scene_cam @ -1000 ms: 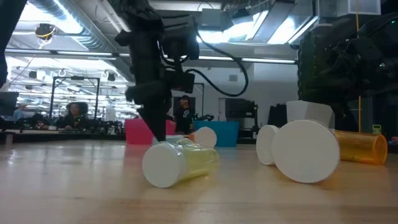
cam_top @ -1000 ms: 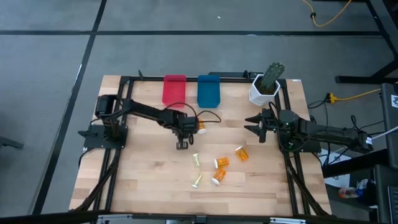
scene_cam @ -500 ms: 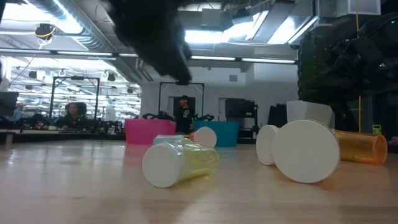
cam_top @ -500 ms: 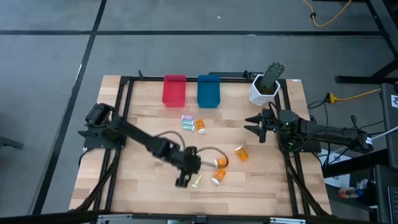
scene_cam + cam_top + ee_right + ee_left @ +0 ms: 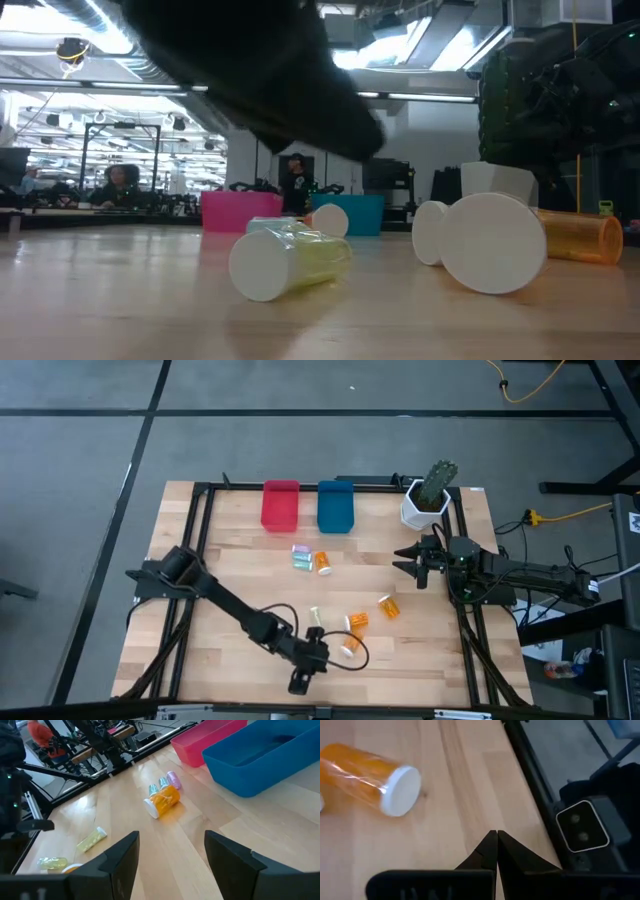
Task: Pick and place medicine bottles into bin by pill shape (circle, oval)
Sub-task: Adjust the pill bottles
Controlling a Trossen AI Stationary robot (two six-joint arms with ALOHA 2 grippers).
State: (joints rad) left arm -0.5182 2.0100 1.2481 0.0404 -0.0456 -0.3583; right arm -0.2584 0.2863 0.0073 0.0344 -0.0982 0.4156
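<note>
Orange and pale medicine bottles point(image 5: 352, 630) lay scattered mid-table; four more sat at 6 o'clock of the bins point(image 5: 308, 506). We logged the left gripper point(image 5: 300, 682) near the front edge, jaws together, seemingly empty. The right gripper point(image 5: 409, 562) waited at 3 o'clock, jaws apart.
</note>
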